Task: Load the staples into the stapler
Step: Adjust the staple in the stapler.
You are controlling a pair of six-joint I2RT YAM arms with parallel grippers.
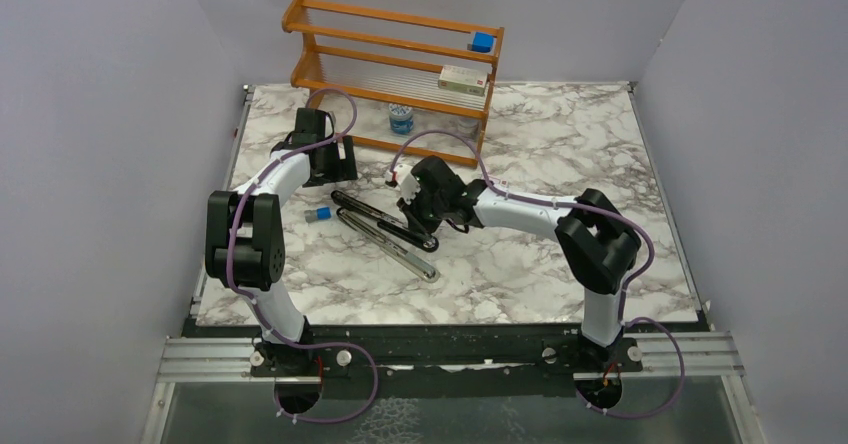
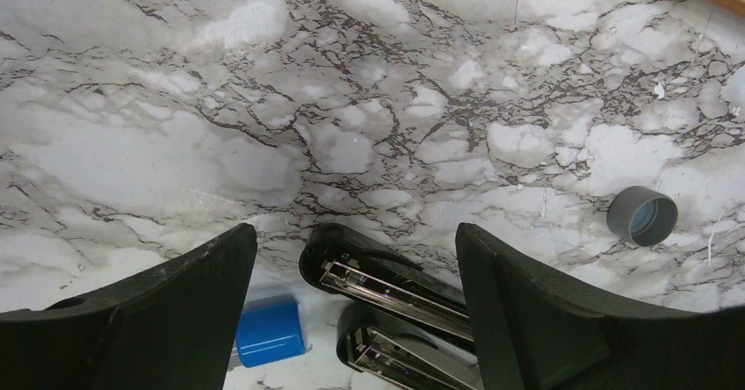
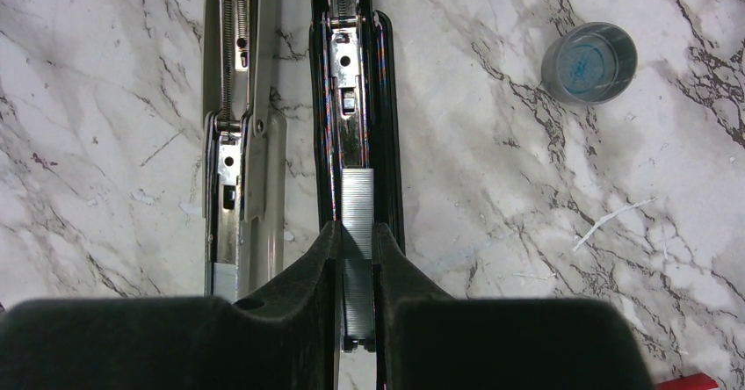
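Your left gripper [image 2: 356, 234] hangs spread wide, low in its wrist view, by the free ends of the opened staplers' covers, and as far as I can tell it touches nothing. Two staplers, one black and one grey, lie folded open mid-frame in the top view, side by side. To the right, your right gripper [image 3: 356, 236] is pinching a strip of staples [image 3: 358, 198] at the lower centre of its wrist view. The strip is lined up along the black stapler's magazine, with its far part apparently inside the channel; I cannot tell whether it is fully seated. I judge you are at the seating step. Next, lower the strip flat, release it without tilting it, then fold the stapler shut.
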